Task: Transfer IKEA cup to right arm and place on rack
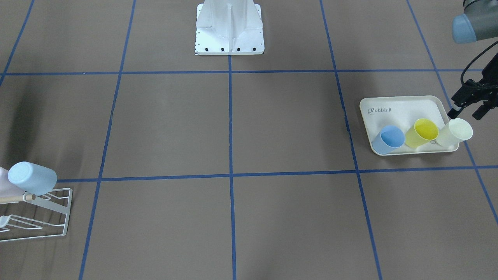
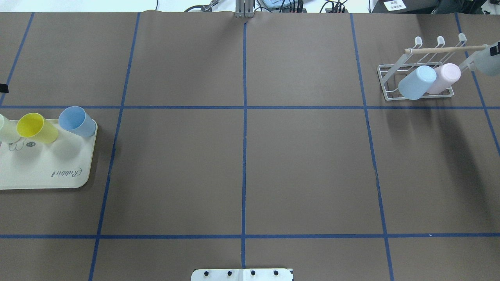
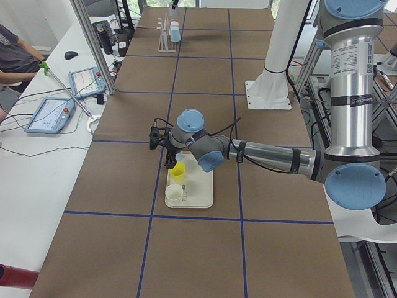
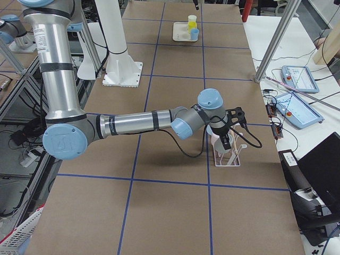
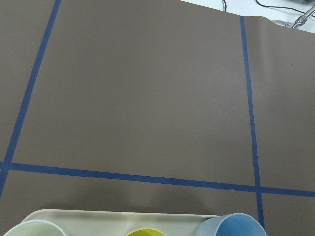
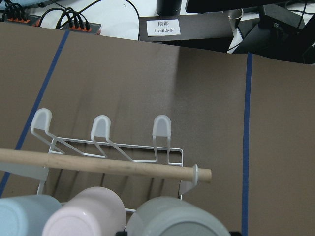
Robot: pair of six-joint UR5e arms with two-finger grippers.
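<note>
Right gripper clamped around pale grey plastic cup, cup just beside pink plastic cup on white wire rack; left gripper fingers spread, high above yellow plastic cup

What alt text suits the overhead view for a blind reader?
On a brown table, a cream tray at left holds a blue cup, a yellow cup and a pale cup; a white wire rack at right carries an upturned light-blue cup and pink cup.

The right arm and left arm have silver tubes, light-blue joint caps, black cables.
</note>
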